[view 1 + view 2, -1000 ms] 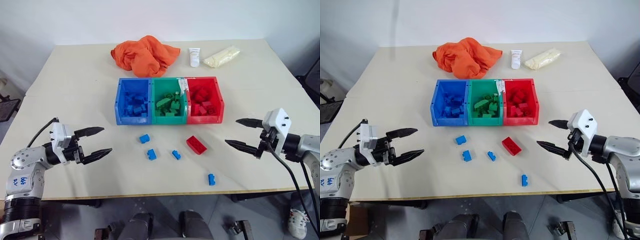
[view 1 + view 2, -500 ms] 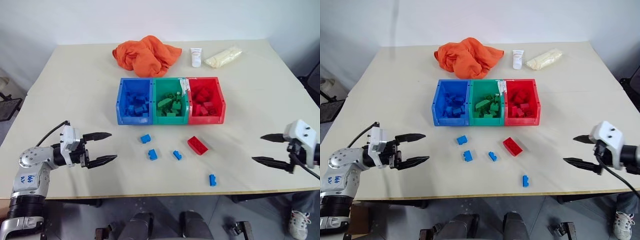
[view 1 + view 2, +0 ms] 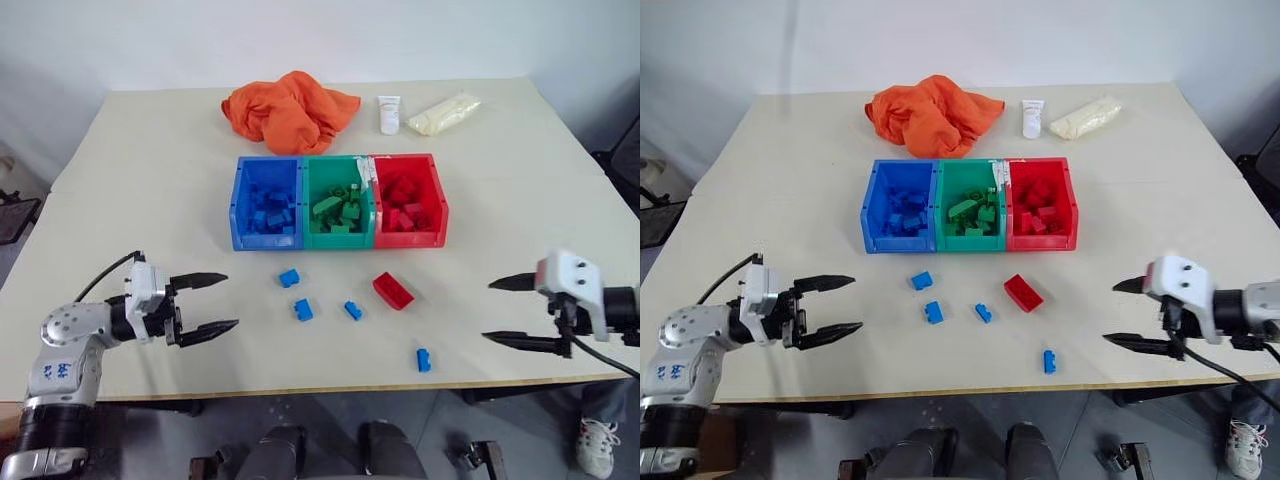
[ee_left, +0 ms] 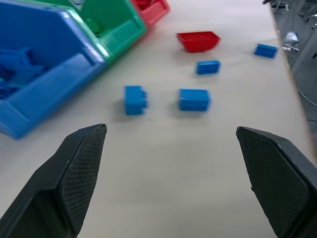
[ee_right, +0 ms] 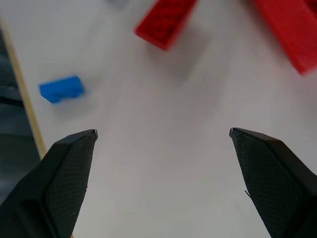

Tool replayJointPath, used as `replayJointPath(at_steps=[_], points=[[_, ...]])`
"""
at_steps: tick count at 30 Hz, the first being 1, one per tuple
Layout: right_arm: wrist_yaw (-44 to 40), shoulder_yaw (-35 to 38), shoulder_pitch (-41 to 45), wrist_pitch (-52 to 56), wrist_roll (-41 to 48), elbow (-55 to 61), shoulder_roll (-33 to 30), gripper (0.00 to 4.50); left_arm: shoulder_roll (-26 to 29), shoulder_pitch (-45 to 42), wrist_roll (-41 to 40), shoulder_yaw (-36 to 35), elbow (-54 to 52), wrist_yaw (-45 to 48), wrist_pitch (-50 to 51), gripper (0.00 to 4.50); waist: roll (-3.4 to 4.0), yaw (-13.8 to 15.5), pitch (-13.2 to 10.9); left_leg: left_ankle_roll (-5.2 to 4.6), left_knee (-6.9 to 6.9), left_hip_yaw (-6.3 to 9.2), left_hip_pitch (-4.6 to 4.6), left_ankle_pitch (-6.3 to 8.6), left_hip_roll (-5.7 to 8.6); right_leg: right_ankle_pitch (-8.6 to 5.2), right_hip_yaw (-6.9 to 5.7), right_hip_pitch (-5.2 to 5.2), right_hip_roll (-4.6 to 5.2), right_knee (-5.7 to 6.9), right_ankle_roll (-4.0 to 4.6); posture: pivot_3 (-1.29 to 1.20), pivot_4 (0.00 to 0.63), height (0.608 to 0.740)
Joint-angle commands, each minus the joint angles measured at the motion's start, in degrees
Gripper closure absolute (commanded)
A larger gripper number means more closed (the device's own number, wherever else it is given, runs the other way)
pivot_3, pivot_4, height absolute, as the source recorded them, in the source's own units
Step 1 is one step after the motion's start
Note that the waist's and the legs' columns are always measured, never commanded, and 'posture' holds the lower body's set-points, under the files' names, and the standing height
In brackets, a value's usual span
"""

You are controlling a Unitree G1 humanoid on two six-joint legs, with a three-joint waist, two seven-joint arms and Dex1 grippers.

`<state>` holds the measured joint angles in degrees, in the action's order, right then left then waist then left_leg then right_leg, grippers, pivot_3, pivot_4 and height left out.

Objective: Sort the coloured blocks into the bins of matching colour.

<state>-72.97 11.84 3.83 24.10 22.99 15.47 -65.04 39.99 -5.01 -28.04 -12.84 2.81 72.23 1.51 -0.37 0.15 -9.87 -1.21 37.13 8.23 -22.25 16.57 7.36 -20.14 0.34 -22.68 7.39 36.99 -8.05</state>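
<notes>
While both arms reach in low over the near edge of the pale rectangular tabletop [image 3: 150, 160], the left gripper [image 3: 218, 302] points right toward the middle with its two black fingers spread wide and empty, and the right gripper [image 3: 498, 312] points left, tilted slightly downward, equally wide and empty. Between them lie the loose studded plastic bricks. Nearest, a small blue brick [image 3: 423, 359] sits close to the table's front edge, its long axis running near to far, nearer the right gripper. Farther in, three more small blue bricks [image 3: 303, 309] are scattered, nearer the left gripper. Right of these, the larger red brick [image 3: 393, 290] lies slanted, long axis running from far-left to near-right. Beyond stand the joined plastic bins: blue bin [image 3: 240, 205], green bin [image 3: 338, 233] and red bin [image 3: 436, 205], each holding bricks of its colour.
</notes>
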Motion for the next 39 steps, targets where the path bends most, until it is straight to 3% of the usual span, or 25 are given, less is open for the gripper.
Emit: replayJointPath(at_steps=[1, 12, 30, 39], points=[[0.2, -3.4, 2.7, 1.4, 0.2, 3.1, 0.1, 0.0, 0.2, 2.2, -2.1, -2.0, -5.1, -1.6, 0.8, 0.04, 0.0, 0.2, 0.0, 0.0, 0.0, 0.01, 0.01, 0.0, 0.0, 0.0, -0.01, 0.03, 0.0, -0.04, 0.0, 0.0, 0.15, 0.74], [-1.6, -13.6, 11.3, -0.8, -3.1, -1.0, 2.3, 0.0, -1.6, 6.6, -2.9, -1.4, -11.4, -5.4, 2.2, 0.04, 0.0, 0.8, 0.0, -0.02, -0.01, -0.04, 0.0, 0.01, -0.01, 0.0, -0.01, 0.05, -0.01, -0.15, 0.0, 0.0, 0.15, 0.74], [-6.8, -23.3, 10.3, -5.0, -5.6, 1.4, 5.6, 0.0, -2.0, 14.2, -4.6, -2.5, -19.3, -9.2, 4.6, 0.04, 0.01, 1.2, 0.0, -0.02, -0.02, -0.06, 0.01, 0.05, -0.03, 0.0, -0.01, 0.04, -0.03, -0.18, 0.01, 0.0, 0.15, 0.74], [-6.2, -26.1, 11.5, -13.1, -11.4, -6.0, 9.1, 0.0, -1.4, 16.6, -5.3, -4.2, -21.3, -10.1, 5.6, 0.04, 0.0, 1.2, 0.0, -0.01, -0.01, -0.06, 0.06, 0.06, -0.06, -0.02, -0.01, 0.14, -0.07, -0.3, 0.03, 0.0, 0.15, 0.74]])
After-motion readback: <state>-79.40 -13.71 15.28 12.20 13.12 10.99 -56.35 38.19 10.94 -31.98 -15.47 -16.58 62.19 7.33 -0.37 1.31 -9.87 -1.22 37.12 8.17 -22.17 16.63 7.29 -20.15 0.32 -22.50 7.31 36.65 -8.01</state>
